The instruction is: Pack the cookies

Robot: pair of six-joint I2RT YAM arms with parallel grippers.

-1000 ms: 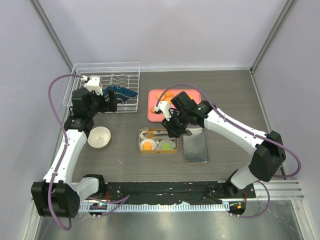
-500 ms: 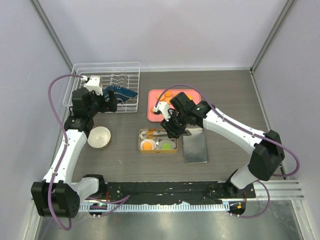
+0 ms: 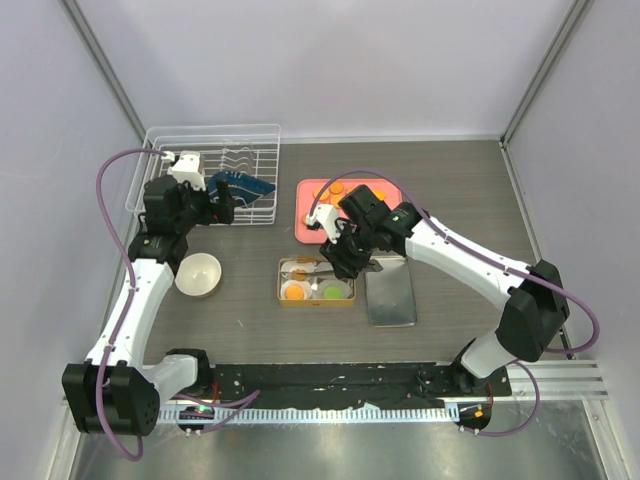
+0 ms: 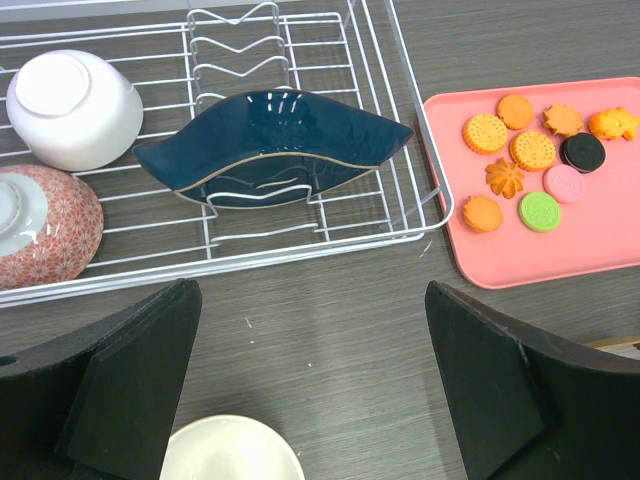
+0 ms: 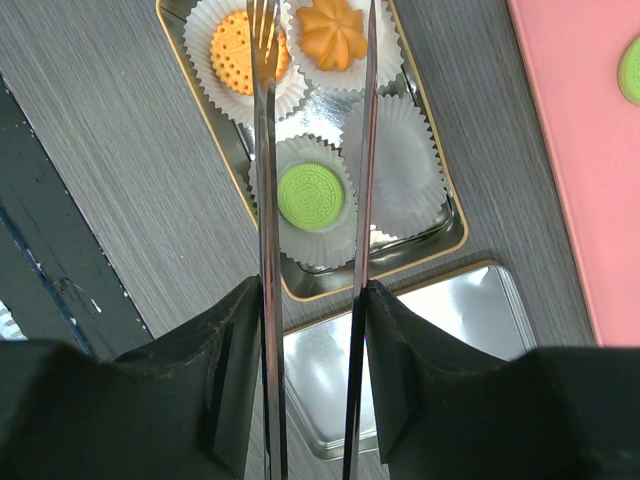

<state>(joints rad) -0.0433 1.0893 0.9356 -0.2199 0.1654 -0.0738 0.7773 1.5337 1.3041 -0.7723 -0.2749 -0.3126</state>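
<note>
The counter is dark grey wood-grain board, closed in by pale lilac walls with grey metal posts running up the far corners.

In the far left corner sits a white wire dish rack. It holds an upturned white bowl, a red-patterned bowl and a dark blue wavy-edged dish. The left gripper hangs over the rack's near edge, its black fingers spread wide apart. Toward the left edge, nearer me, a cream round bowl stands upright.

In the middle of the counter lies a gold rectangular tin lined with white fluted paper cups. Three cups each hold a cookie: a round orange one, an orange flower-shaped one and a green one.

The right gripper is over the tin's right end, clamped on thin metal tongs. In the wrist view the tong arms stand apart on either side of the green one. I cannot tell whether they touch its cup.

Beyond the tin, toward the far edge, a pink rectangular tray carries the rest of the cookies. They are mostly orange, with one black, one pale pink and one green.

Just beside the tin on the right lies a silver rectangular lid.
</note>
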